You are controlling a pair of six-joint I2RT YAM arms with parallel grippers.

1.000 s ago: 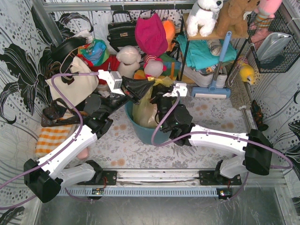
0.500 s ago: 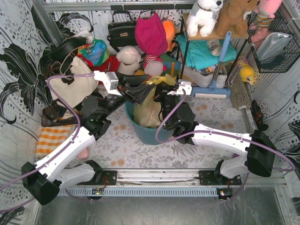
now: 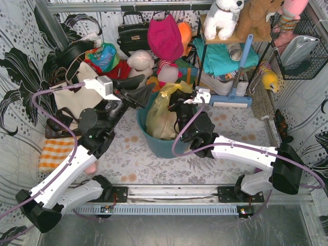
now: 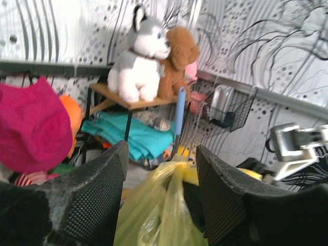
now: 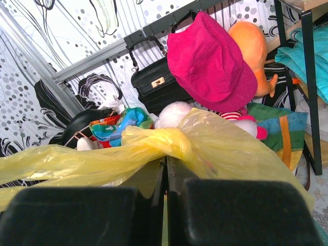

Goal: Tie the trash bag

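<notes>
The trash bag (image 3: 160, 119) is thin yellow plastic and stands in a teal bin (image 3: 156, 146) at mid-table. Its top is twisted into a knot-like bunch (image 5: 171, 142). My right gripper (image 5: 165, 165) is shut just under that bunch, with yellow film pinched in the slit between its jaws; from above, the right gripper (image 3: 173, 106) sits at the bag's right side. My left gripper (image 4: 161, 166) is open, its black mesh fingers (image 4: 97, 189) wide apart, and the trash bag (image 4: 166, 205) is beyond their tips, with nothing between them. From above, the left gripper (image 3: 146, 84) is up-left of the bag.
A cream tote (image 3: 77, 100) and an orange striped cloth (image 3: 54, 154) lie at left. Behind the bin hang a black handbag (image 3: 132, 33) and a pink hat (image 3: 165, 37) over soft toys. A shelf with plush animals (image 3: 225, 15), a blue-handled tool (image 3: 240, 69) and a wire basket (image 3: 300, 51) stand at right.
My left gripper has opened, let go of the bag's strip and drawn back to the left. The right gripper stays shut on the bag.
</notes>
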